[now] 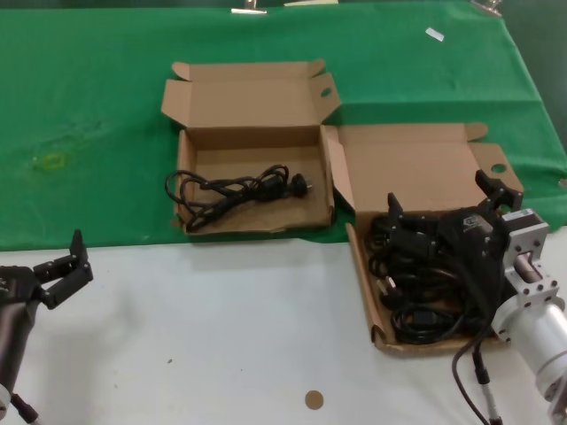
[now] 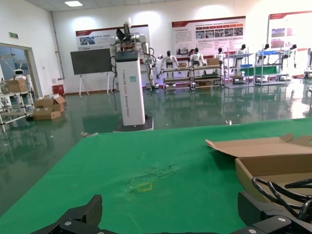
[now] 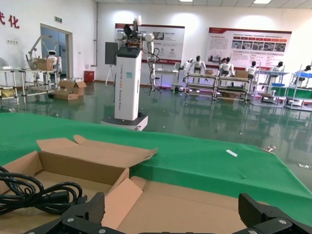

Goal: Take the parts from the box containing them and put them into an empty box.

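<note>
Green cloth covers the far half of the bench and bare white table the near half; only the right-hand mailer sits across that seam. Right gripper hangs over the right-hand box, fingers spread wide, one tip near the pile's far left edge and the other up by the lid's tab, nothing between them. Directly beneath it lies the heap of black power cords, several coiled bundles tangled together, filling that box from its far wall to its near wall. The heap's long axis runs roughly front to back along the box, so the spread jaws appear to straddle its far end. The right wrist view shows the two fingertips at the frame's edge with cardboard beyond, so contact with the cords cannot be confirmed. Left-hand box stands just beside it on the cloth, lid up, and holds one cord stretched mostly side to side across its floor, plug toward the right box. Judgement: source is the right box, destination the left; the transfer is early, most cords not yet moved. Right arm is clearly the nearer one to the heap; the coming move looks like a short drop and a close. Left gripper is parked low over the white table at the near left, fingers apart, empty, well away from both boxes.
</note>
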{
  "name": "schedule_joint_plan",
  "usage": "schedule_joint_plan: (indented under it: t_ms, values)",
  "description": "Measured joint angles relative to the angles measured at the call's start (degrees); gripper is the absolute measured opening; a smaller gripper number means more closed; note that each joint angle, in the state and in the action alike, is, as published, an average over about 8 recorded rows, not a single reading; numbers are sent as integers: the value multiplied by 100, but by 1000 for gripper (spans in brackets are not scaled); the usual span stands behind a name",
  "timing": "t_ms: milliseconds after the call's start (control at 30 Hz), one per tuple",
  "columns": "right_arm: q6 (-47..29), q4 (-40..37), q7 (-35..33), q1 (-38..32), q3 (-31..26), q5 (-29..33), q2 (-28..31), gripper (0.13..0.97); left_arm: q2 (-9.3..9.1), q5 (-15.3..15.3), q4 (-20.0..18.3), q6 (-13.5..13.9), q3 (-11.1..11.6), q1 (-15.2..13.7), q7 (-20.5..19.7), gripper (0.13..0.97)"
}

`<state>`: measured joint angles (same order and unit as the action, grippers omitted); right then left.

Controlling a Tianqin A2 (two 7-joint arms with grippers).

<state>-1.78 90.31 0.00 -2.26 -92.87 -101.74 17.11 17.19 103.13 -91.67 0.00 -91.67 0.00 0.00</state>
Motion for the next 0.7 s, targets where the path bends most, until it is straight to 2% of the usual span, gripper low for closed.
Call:
schedule_joint_plan:
  t_ms: [700]
  values:
    - [0,0,0,0,0,0,0,966,0,0,0,0,0,0,0,966]
